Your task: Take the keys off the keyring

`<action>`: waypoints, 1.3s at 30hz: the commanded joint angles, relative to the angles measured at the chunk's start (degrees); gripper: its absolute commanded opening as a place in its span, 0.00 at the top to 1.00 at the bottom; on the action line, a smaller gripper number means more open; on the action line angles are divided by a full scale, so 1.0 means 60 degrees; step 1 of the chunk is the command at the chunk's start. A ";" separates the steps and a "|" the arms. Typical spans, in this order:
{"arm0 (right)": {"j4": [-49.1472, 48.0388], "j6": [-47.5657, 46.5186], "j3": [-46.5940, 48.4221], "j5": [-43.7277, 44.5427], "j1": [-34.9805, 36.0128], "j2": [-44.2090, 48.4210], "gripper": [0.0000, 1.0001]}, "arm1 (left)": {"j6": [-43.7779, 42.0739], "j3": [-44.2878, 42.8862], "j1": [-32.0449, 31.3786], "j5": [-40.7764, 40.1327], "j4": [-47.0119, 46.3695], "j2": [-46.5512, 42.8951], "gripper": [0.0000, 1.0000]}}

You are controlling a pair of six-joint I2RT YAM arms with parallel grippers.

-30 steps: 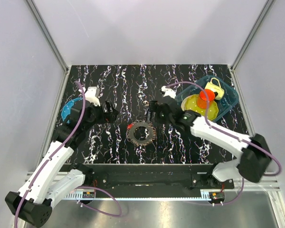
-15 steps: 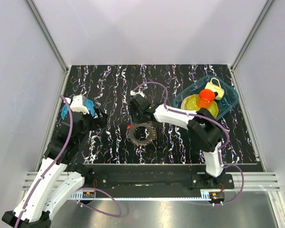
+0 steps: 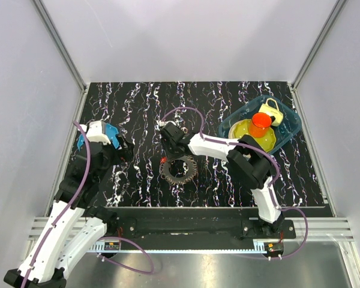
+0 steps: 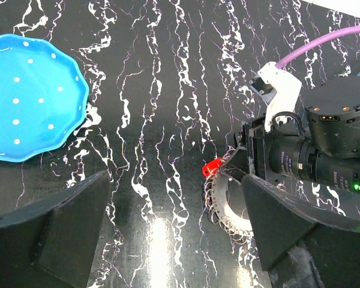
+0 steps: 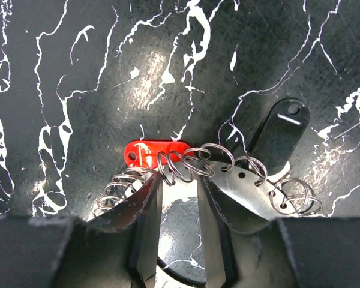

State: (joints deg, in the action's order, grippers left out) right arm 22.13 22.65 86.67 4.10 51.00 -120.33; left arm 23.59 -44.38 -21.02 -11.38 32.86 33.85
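Observation:
The keys [image 3: 179, 170] lie fanned in a toothed wreath on the black marbled table, with a small red piece [image 3: 163, 160] at the upper left. Close up, the keyring [image 5: 245, 185] is a curved metal band with small wire loops through it, beside the red piece [image 5: 156, 151] and a black tag [image 5: 280, 133]. My right gripper [image 3: 170, 153] is down on the wreath's upper-left edge. Its fingers [image 5: 145, 223] stand a narrow gap apart, over the band, a few loops between the tips. My left gripper [image 4: 174, 240] hangs wide open and empty to the left of the keys [image 4: 225, 211].
A blue dotted plate [image 4: 24, 102] lies at the left, partly under my left arm [image 3: 87, 171]. A teal tray [image 3: 291, 127] at the back right holds a yellow plate [image 3: 245, 129], an orange cup [image 3: 260, 123] and a yellow mug [image 3: 270, 110].
My right arm swung left across the table and came down on the wreath's upper-left edge, its jaws narrowing. My left arm drew back left toward the blue plate, still open.

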 commanded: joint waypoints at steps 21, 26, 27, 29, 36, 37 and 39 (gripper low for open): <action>-0.3614 -0.4562 -0.3003 -0.1585 0.0098 0.3526 1.00 | 0.0593 0.0526 0.0148 0.0869 -0.0365 0.0115 0.19; -0.5006 -0.5006 -0.4703 -0.2644 0.0098 0.5039 1.00 | 0.1194 0.0863 0.0148 0.2505 -0.0657 0.0657 0.26; -0.5108 -0.5006 -0.5023 -0.2921 0.0098 0.5461 1.00 | 0.1209 0.0878 0.0163 0.2758 -0.0759 0.0774 0.27; -0.5401 -0.4962 -0.5304 -0.3259 0.0098 0.5874 1.00 | 0.1064 0.0835 0.0163 0.3706 -0.1169 0.1126 0.30; -0.5959 -0.5620 -0.6563 -0.5030 0.0098 0.8347 1.00 | -0.0999 0.0191 0.0148 0.7430 -0.1932 0.1596 0.28; -0.5814 -0.5708 -0.6594 -0.5237 0.0098 0.8525 1.00 | -0.1597 0.0262 0.0047 0.7636 -0.2135 0.1508 0.28; -0.5477 -0.6060 -0.6522 -0.6053 0.0098 0.8950 1.00 | -0.2084 0.0670 -0.0682 0.7375 -0.2559 0.1128 0.28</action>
State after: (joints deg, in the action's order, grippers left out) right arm -7.38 -8.88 46.61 -21.65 51.13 -72.77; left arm 20.67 -39.83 -20.88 24.16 25.15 43.51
